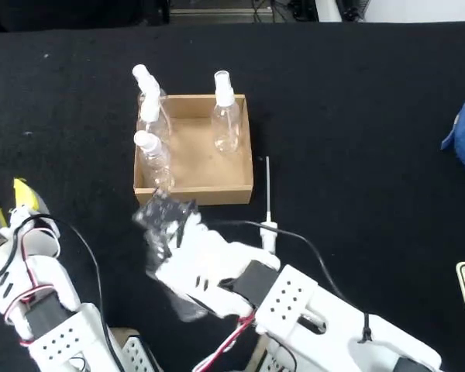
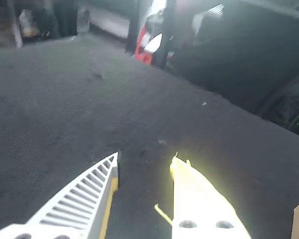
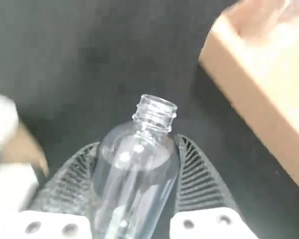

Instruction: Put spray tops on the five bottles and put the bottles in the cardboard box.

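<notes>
— How many bottles are counted, and where is the uncapped one?

— One clear bottle (image 3: pixel 134 169) without a top is clamped between the fingers (image 3: pixel 194 169) of the right gripper (image 3: pixel 139 144), neck pointing away from the wrist. It is held just outside the near wall of the single cardboard box (image 1: pixel 194 192).

— And inside the box?

— Three capped bottles are made out plainly: one (image 1: pixel 225 124) at the far right corner, one (image 1: pixel 150 101) at the far left and one (image 1: pixel 156 164) at the near left. The left-hand row is crowded, so a fourth may be standing between those two.

— Are any spray tops seen loose?

— One spray top (image 1: pixel 269 230) is lying on the black table (image 1: pixel 356 116), just right of the box, with its thin tube stretched along the box's side.

— What of the other arm?

— The left gripper (image 2: pixel 145 158) is held over bare table, well to the left of the box, with its two fingers spread apart and nothing between them.
</notes>
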